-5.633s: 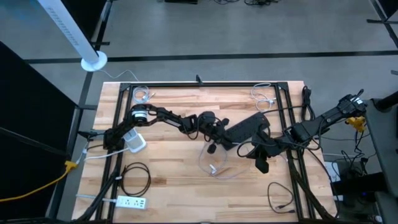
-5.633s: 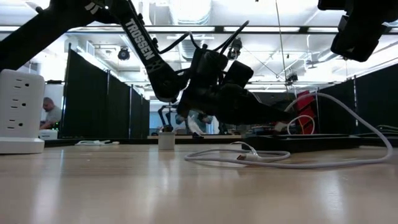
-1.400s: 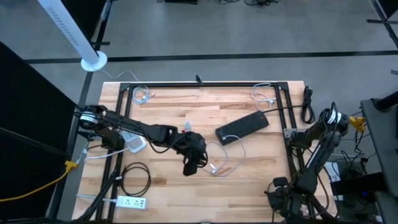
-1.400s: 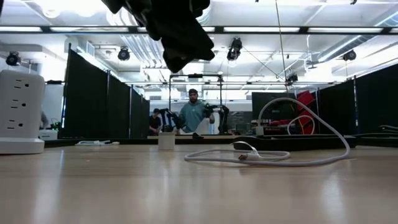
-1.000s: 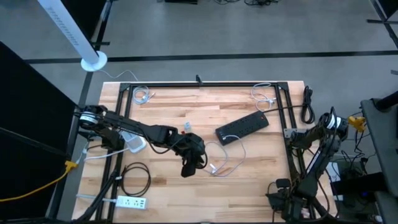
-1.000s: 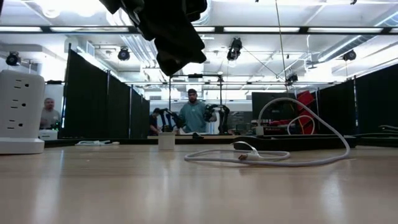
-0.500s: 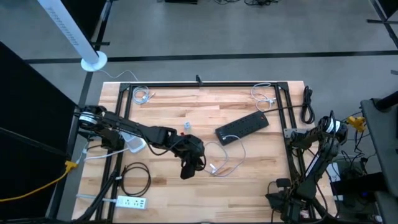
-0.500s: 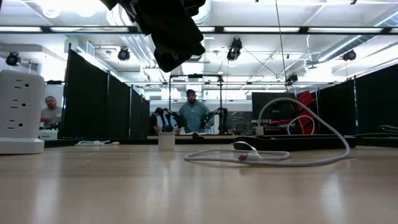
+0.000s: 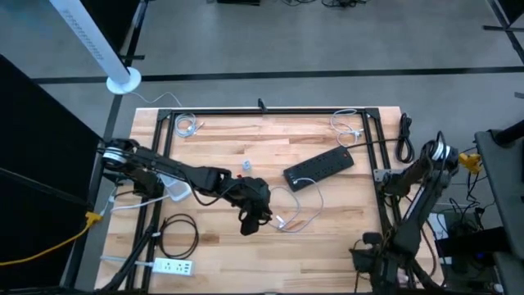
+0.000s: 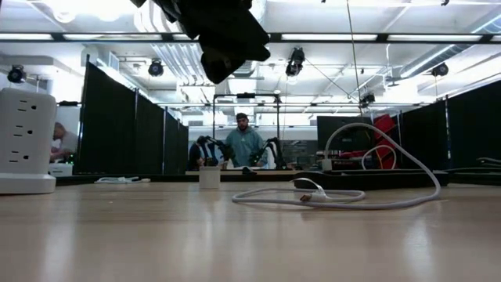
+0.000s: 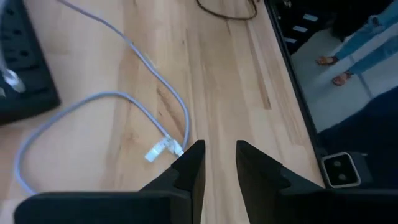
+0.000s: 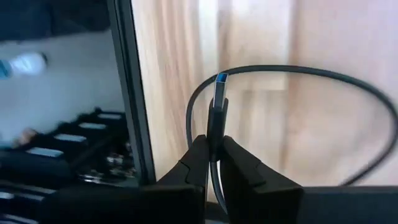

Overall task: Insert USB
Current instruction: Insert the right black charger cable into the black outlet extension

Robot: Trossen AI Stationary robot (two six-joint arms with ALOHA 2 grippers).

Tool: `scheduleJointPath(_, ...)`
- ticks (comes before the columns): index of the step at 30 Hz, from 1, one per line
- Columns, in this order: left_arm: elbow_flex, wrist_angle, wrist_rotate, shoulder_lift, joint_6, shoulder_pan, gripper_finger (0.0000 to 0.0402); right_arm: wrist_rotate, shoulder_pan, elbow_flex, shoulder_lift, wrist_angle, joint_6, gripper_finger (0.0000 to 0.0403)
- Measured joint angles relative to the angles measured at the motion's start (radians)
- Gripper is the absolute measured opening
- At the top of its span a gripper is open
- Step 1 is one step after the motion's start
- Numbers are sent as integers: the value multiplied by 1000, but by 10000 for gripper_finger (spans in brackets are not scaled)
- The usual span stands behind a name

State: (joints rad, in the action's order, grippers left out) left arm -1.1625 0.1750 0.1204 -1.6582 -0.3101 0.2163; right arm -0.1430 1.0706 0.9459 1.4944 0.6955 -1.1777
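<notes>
Right pincer (image 12: pixel 212 163), over the counter's (image 9: pixel 327 246) front right: clamped on black USB plug (image 12: pixel 215 112); I fear slippage.
Left pincer (image 11: pixel 216 163): narrowly parted, empty, over white cable end (image 11: pixel 161 149). Power strip (image 9: pixel 319 169) probably the socket.

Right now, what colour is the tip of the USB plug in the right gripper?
Blue, on a black USB plug pinched by the right gripper; right wrist view shows it best.
</notes>
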Motion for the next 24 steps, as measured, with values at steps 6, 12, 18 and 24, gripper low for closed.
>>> scheduleJointPath(6, 0, -47, -83, 30, 23, 4, 66, 25, -161, -1, -163, 80, 47, 12)
scheduleJointPath(12, 0, -96, -190, 85, 89, 9, 66, 41, -362, -1, -285, 77, 125, 12)
scheduleJointPath(18, 0, -97, -191, 121, 169, 10, 66, 30, -561, -1, -358, 44, 111, 12)
scheduleJointPath(24, 0, -124, -209, 141, 293, 10, 66, -79, -747, -1, -374, -90, 0, 12)
